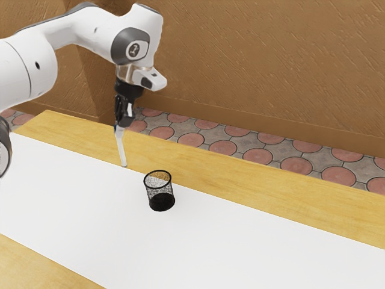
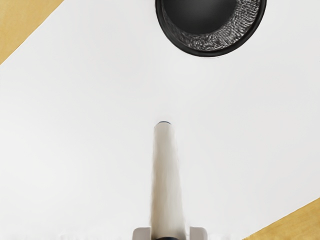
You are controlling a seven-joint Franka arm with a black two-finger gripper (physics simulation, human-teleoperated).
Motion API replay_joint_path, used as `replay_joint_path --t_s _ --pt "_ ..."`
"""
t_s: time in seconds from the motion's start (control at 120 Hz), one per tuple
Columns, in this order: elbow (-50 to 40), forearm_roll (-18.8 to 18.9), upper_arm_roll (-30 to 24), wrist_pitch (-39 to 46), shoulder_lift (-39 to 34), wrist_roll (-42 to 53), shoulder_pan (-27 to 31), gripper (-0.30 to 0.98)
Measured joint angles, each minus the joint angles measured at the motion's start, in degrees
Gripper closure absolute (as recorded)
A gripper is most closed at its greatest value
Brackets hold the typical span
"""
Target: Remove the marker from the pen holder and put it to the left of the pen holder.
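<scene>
We have the marker clear of the pen holder, hanging nearly upright beside it, pinched in our gripper — extraction looks done, while setting it down left and releasing remain.

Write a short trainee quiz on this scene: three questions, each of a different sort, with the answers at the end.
1. Fill in the missing word: The holder stands on the ____ part of the table.

2. Where is the marker?
a) inside the holder
b) in the grip of the gripper
c) lying on the table

3. True or false: The holder is tipped onto its side.

Key: 1. white; 2. b; 3. false, it stands upright.
</scene>
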Motion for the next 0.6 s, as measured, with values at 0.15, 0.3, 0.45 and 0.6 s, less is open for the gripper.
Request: replay_joint_path --t_s 0.15,0.3,0.45,0.6 --pt "-0.7 2.7 0.1 -2.8 3.4 -0.2 5.9 0.79" --pt "-0.7 4.8 0.1 -4.3 9.3 -0.4 9.4 0.79" --pt "-0.6 6.0 0.1 -5.0 13.4 -0.4 10.6 0.79" --pt "0.2 5.7 0.0 -5.5 15.7 -0.6 10.5 0.54"
